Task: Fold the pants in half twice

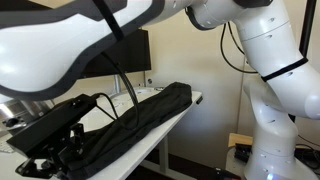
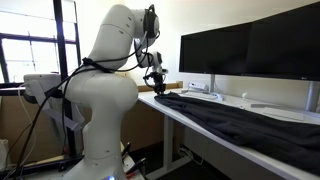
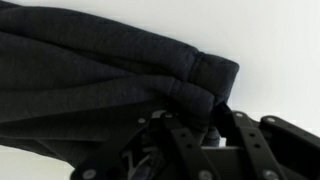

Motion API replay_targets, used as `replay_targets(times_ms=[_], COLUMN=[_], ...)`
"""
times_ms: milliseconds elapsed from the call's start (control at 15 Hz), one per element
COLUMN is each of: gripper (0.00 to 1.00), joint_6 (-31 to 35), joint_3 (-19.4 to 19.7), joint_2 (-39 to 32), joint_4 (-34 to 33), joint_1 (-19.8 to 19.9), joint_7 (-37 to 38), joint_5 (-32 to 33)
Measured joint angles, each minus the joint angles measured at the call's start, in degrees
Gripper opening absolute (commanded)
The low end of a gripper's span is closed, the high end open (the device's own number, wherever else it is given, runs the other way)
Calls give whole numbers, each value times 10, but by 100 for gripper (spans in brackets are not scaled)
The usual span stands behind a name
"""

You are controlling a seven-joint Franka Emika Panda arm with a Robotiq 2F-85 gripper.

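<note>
Right up against the wrist cam is the gripper, its black fingers still closing on a bunched-up edge of the dark pants, so it hasn't got hold of the fabric yet. The white table shows past the cloth. In both exterior views the pants lie in 1 long rumpled strip along the tabletop. The claw sits at 1 end of that strip, near the table's edge. 2 dark monitors stand right behind the pants. The white arm curves over to that end.
</note>
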State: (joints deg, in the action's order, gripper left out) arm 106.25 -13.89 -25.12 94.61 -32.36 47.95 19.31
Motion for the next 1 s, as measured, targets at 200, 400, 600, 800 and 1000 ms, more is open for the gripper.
replay_targets(times_ms=[200,400,600,800,1000], gripper=[4,6,7,7,6], joint_6=[0,-1,-1,-5,-13], joint_3=[3,4,2,0,-1], joint_2=[-1,-1,-1,1,10], joint_4=[-3,-7,-15,-32,-50], joint_1=[0,0,0,-3,-11], joint_7=[0,-1,-1,-2,-5], joint_5=[-10,-14,-14,-13,-10])
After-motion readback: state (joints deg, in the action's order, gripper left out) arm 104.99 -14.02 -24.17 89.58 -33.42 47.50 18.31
